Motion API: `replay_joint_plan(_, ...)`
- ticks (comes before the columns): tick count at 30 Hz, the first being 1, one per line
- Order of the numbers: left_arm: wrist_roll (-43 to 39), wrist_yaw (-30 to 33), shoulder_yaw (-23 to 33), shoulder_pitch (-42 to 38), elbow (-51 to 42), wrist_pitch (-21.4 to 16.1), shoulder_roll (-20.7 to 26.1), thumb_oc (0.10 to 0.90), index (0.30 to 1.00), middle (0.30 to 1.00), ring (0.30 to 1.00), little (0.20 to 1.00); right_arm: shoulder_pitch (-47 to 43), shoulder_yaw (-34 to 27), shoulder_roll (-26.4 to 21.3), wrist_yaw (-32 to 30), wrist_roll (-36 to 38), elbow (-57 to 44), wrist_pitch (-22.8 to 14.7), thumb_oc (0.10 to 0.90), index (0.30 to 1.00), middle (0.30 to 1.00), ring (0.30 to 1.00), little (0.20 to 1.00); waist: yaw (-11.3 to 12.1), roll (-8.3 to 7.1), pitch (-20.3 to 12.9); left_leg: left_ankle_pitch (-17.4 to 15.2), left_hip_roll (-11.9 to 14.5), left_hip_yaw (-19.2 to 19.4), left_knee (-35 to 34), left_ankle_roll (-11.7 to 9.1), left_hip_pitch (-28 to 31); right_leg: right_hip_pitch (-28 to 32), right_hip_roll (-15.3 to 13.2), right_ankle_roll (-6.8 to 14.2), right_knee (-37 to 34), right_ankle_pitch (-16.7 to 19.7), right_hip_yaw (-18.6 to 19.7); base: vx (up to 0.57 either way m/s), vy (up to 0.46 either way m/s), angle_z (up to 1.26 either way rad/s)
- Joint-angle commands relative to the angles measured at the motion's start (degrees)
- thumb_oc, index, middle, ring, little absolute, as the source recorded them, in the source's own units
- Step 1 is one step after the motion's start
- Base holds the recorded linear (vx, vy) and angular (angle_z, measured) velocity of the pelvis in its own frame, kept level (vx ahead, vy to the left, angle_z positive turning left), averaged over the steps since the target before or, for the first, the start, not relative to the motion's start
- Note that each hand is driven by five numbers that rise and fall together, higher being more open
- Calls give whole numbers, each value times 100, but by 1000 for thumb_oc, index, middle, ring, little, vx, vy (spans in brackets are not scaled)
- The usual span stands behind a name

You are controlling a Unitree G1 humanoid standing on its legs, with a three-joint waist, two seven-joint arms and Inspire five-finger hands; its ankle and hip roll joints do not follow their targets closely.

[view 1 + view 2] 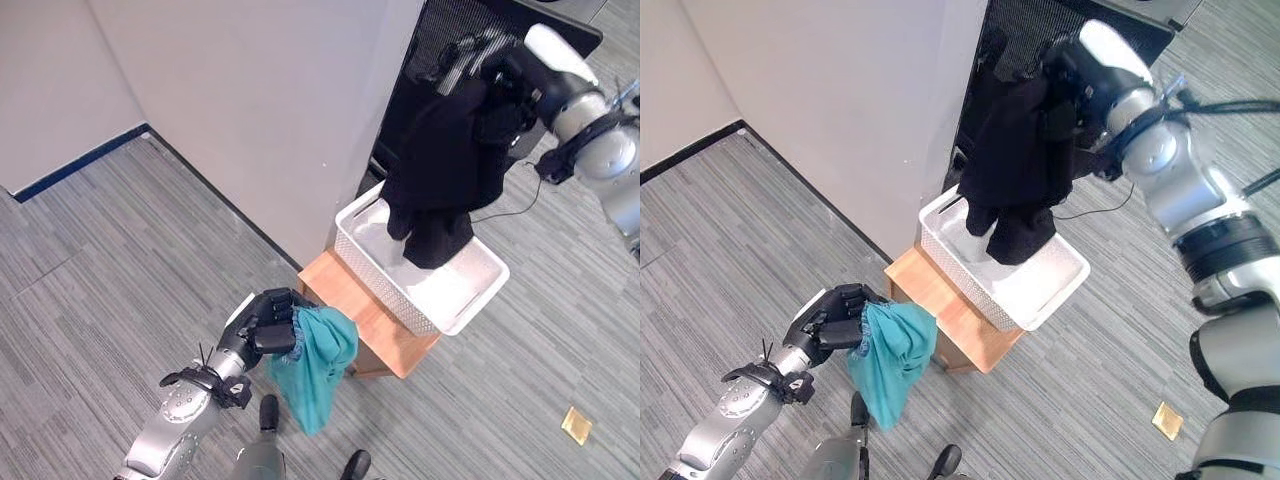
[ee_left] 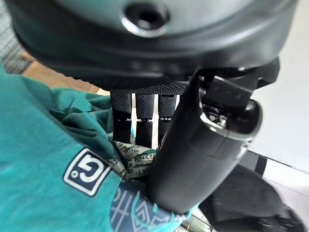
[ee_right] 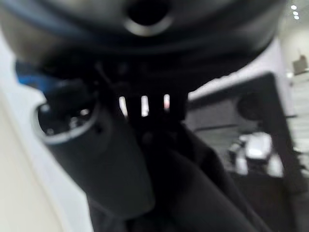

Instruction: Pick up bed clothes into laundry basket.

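A black garment (image 1: 440,160) hangs from my right hand (image 1: 505,85), its lower end dangling into the white laundry basket (image 1: 470,300) below; my fingers are curled tight around the top of the dark cloth, and the right wrist view shows the thumb (image 3: 96,159) pressed against the bunched fabric. The basket, with its perforated walls, sits on a low wooden stand (image 1: 350,300) on the grey striped carpet (image 1: 120,260), beside the corner of a white wall (image 1: 260,110) and in front of a black mesh-fronted panel (image 1: 440,30). The basket rides partly over the stand's far edge, leaving the stand's near surface bare. My left hand (image 1: 270,320), lower down and just beside the stand's near corner, grips a teal garment (image 1: 320,365) that droops toward the floor without touching the basket; in the left wrist view my fingers (image 2: 137,116) and thumb pinch its printed collar area. A small yellowish square (image 1: 576,425) lies on the carpet, well apart from the stand.
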Motion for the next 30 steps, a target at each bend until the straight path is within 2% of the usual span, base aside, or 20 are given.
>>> replay_joint_plan(1,-224,-109,-51,-356,-641,-648,-84,400,300,300,300,300,-1565,113,-733,-755,339,60,-363,400,300,300,300,300,186,-186,-413,-445,182,29,-6,-321,430,4,-67,331,210,208,123,0,0,0)
replay_joint_plan(12,-227,-90,-23,-308,-565,-643,-91,400,300,300,300,300,-1734,219,-836,-794,324,156,-330,400,300,300,300,300,61,-174,-470,-466,203,71,-6,-318,507,35,-38,329,195,197,200,1,-4,0)
replay_joint_plan(30,-114,-78,92,-214,-487,-642,-118,400,300,300,300,300,-902,-553,-1209,-799,512,-873,-526,400,300,300,300,300,-80,-135,-515,-517,191,105,-6,-300,570,54,-44,334,243,180,223,0,0,0)
